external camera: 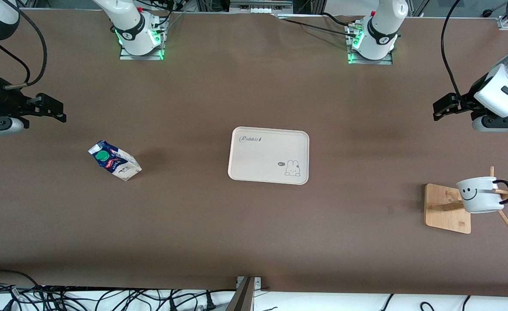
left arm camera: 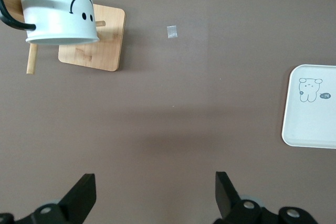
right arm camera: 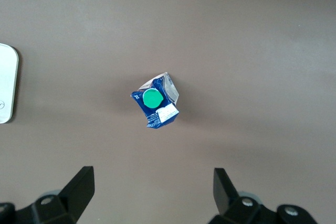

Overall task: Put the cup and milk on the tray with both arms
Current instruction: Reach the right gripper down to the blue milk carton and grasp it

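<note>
The cream tray (external camera: 262, 160) lies flat in the middle of the table with nothing on it. The milk (external camera: 115, 160) stands upright toward the right arm's end, green cap up. My right gripper (external camera: 58, 110) hovers open and empty over the table by that end; its wrist view looks down on the milk (right arm camera: 155, 103) ahead of the open right gripper (right arm camera: 154, 190). The cup (external camera: 480, 194) hangs by its black handle on a wooden rack toward the left arm's end. My left gripper (external camera: 440, 108) hovers open and empty there; the cup (left arm camera: 60, 9) shows ahead of the left gripper (left arm camera: 156, 192).
The rack's wooden base (external camera: 446, 209) and pegs sit under the cup. A small scrap of tape (left arm camera: 171, 32) lies on the brown table between rack and tray (left arm camera: 312, 108). Cables (external camera: 64, 298) and a metal post (external camera: 245, 293) run along the table's nearest edge.
</note>
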Controlling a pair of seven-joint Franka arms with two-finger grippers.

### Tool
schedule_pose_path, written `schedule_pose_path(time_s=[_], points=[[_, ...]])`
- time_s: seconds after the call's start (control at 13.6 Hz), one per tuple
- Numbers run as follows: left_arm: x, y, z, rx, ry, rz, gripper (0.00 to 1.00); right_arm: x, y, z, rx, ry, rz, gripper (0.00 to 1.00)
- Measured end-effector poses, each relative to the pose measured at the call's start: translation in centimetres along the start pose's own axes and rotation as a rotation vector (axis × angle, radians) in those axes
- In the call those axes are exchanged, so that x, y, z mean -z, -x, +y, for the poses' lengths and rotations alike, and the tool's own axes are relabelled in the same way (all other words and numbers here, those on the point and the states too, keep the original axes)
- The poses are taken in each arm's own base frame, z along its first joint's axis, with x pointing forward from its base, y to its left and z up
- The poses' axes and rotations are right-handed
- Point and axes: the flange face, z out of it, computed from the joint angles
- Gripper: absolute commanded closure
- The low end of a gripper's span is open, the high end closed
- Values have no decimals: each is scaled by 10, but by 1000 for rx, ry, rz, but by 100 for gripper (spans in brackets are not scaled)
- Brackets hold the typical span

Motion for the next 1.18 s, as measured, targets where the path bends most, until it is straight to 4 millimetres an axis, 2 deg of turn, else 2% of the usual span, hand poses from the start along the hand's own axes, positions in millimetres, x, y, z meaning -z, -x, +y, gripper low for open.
schedule_pose_path(time_s=[0.66, 0.88, 1.03, 1.18], points=[[0, 0, 0, 0, 0, 0, 0, -1, -2, -1, 2, 1, 8, 0], [0, 0, 0, 0, 0, -1, 0, -10, -8, 0, 0, -10, 2, 0], [0, 0, 0, 0, 0, 0, 0, -30, -16, -5, 13, -13, -31, 0], [0, 0, 0, 0, 0, 0, 0, -72, -33, -22, 61, 27, -109, 0]])
